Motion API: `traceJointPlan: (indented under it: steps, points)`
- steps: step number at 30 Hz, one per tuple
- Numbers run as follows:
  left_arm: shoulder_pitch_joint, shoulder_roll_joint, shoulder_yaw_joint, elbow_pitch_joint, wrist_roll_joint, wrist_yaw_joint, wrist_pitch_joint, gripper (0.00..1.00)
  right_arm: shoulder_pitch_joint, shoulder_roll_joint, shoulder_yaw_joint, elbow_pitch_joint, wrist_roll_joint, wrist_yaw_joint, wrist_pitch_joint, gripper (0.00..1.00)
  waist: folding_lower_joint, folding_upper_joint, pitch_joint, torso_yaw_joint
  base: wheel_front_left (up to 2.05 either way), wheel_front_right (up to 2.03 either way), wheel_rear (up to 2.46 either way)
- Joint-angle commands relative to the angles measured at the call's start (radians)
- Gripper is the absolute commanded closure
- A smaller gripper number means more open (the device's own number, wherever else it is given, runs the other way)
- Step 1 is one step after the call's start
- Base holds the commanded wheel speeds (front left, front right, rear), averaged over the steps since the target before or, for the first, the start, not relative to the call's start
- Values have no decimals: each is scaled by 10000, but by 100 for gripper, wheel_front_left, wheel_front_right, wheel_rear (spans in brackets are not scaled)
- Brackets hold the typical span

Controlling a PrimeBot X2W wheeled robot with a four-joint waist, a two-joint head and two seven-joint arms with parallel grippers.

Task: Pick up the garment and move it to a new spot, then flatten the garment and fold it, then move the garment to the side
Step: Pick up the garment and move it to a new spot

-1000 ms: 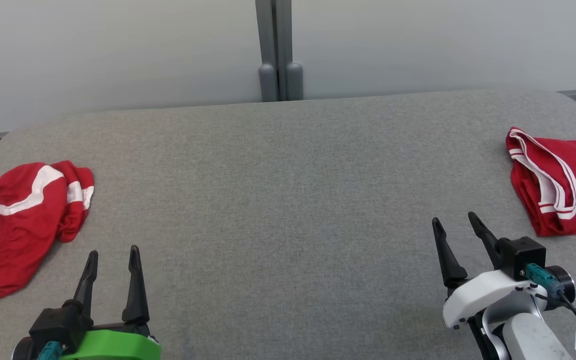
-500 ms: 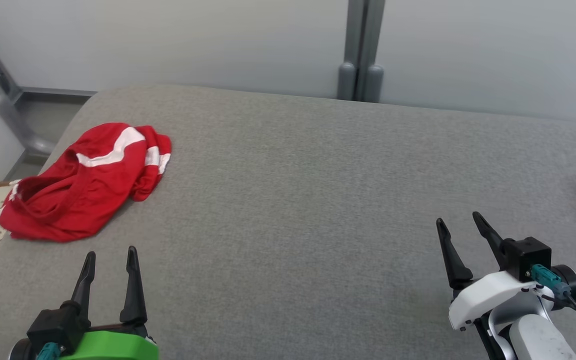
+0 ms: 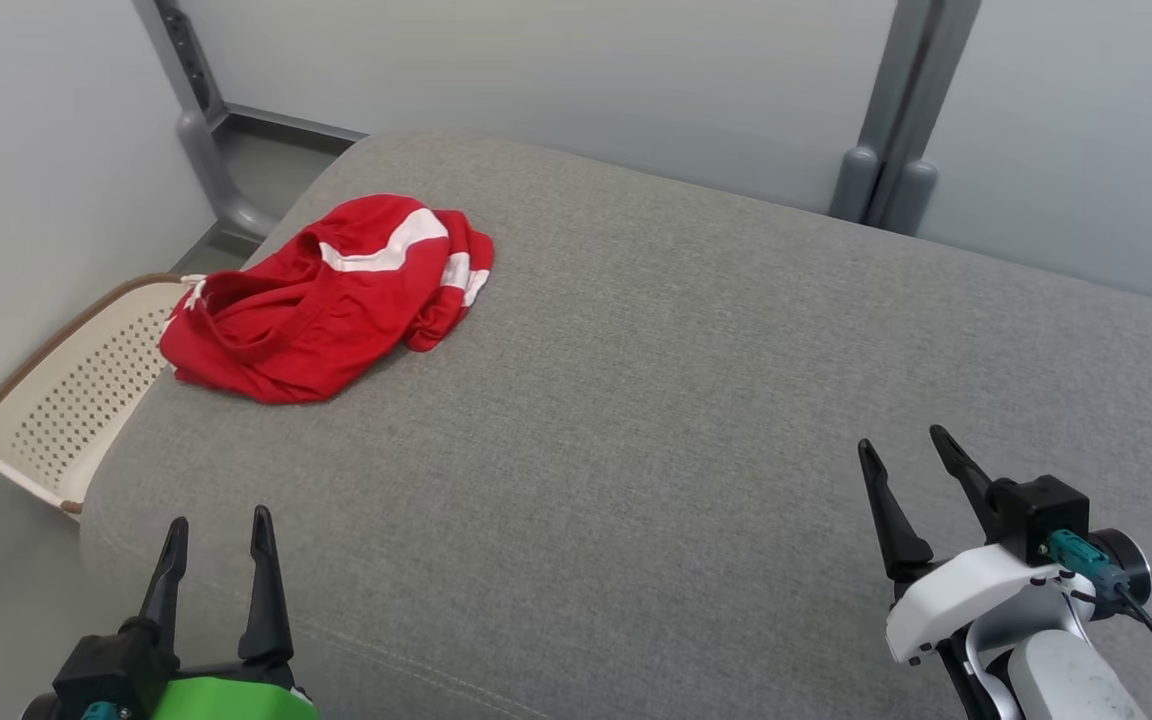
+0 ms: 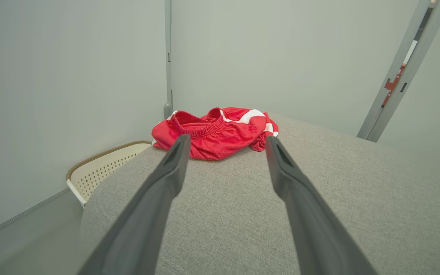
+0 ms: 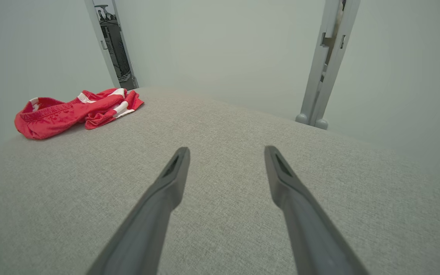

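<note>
**view swings left and brings the loose garment into the work**

the whole head view has shifted over the last second. the grey post (image 3: 886,150) on the back wall slides from the centre to the upper right. a pale perforated basket (image 3: 66,400) comes in at the left edge. the folded red jersey that lay at the far right drops out of the picture. this is the camera turning with the body, not the things moving. both pincers keep nearly the same corners of the view as before, so neither arm has reached yet.

the garment (image 3: 326,310), red with white stripes, lies crumpled on the far left part of the padded grey surface (image 3: 656,400). it sits close to the edge above the basket, and nothing touches it. in the left wrist view its elastic waistband gapes toward the camera.

the left pincer (image 3: 219,520) has its fingers spread and holds nothing. it hovers over the front left corner. its own view looks along the fingers at the garment, which is framed between the tips but well apart from them. the right pincer (image 3: 901,440) is likewise spread and empty, over bare fabric at the front right, far from the garment.

as a judgement, the pick-up has not begun, and the turn looks like lining up for it. the left arm seems the better placed. the next move calls for a forward reach and a descent onto a bunched fold. a clumsy push could nudge the cloth over the edge toward the basket.
</note>
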Motion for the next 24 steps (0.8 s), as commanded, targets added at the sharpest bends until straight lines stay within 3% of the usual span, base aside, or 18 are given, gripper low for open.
traceJointPlan:
  steps: [1,16,24]
  points:
    - [128,18,48,-11,114,46,-1,0,58,-57,-26,-17,38,-15,15,0,0,0,-12,303,0,0,0]
    - [-292,18,-32,288,-223,63,-1,0,30,-173,61,-214,59,-15,189,0,0,0,290,406,0,0,0]
    - [-2427,214,172,2734,-631,28,93,0,-490,-499,370,-667,20,-15,531,0,0,0,1100,-134,0,0,0]
